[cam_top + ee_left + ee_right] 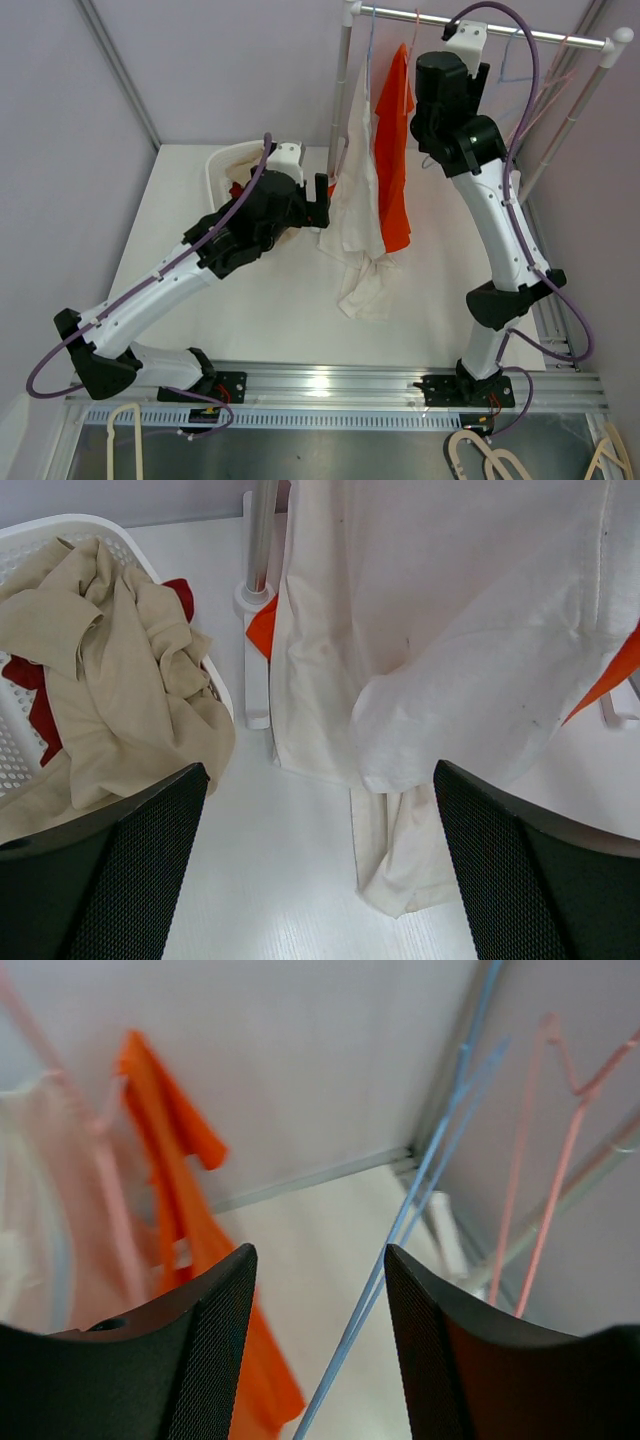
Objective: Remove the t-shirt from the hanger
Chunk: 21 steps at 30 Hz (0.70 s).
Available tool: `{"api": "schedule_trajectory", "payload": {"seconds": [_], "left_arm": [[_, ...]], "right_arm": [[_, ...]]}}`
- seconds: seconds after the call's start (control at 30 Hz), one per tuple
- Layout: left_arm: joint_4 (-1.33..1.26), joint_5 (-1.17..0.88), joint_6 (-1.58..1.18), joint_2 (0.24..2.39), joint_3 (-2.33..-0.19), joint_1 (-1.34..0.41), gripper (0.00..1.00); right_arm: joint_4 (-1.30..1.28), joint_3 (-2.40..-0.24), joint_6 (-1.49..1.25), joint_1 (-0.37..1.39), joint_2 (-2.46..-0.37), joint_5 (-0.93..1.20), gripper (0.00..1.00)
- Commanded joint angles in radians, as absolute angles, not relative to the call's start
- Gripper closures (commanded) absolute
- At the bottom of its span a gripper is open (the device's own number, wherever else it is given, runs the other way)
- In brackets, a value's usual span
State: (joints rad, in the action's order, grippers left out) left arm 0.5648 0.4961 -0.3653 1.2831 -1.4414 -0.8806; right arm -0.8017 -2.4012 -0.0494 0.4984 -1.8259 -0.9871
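A white t-shirt (358, 200) hangs from the garment rail (500, 25) at the back of the table (270, 300), its long axis vertical and its hem slumped in a heap on the surface. An orange t-shirt (395, 170) hangs just beside it on the right. The left gripper (320, 770), fingers spread wide and holding nothing, faces the white cloth at mid-height from close by. It is the arm nearer the shirt's body, which lies straight ahead of it. The right gripper (320, 1255) is raised to the rail with its jaws apart and clamped on nothing. The wire of a blue hanger (443, 1150) slants through the gap, a pink hanger (578, 1100) hangs off to its right, and the shirts lie to its left. Room looks tight beside the left arm, where the rack's upright pole (262, 530) and a laundry basket (60, 525) of beige cloth (110, 660) stand near. The bare table toward the arms appears the freer way to draw the shirt down.
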Motion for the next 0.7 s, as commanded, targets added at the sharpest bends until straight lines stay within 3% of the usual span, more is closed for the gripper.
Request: {"api": "schedule_trajectory", "payload": {"seconds": [0.0,0.07,0.4,0.67], "left_arm": [[0.558,0.523,-0.362,1.279,-1.47,-0.897,0.01],[0.557,0.528,-0.354,1.281,-1.477,-0.9,0.01],[0.572,0.572,-0.339,1.264,-1.5,-0.927,0.0],[0.568,0.587,-0.336,1.252,-1.466,-0.928,0.0]], "right_arm": [[-0.932,-2.491,-0.161,0.528,-1.769,-0.804,0.41],[-0.963,-2.497,-0.196,0.509,-1.775,-0.652,0.42],[-0.916,-2.481,-0.247,0.4,-1.858,-0.399,0.45],[-0.836,-2.431,-0.241,0.42,-1.848,-0.353,0.46]]}}
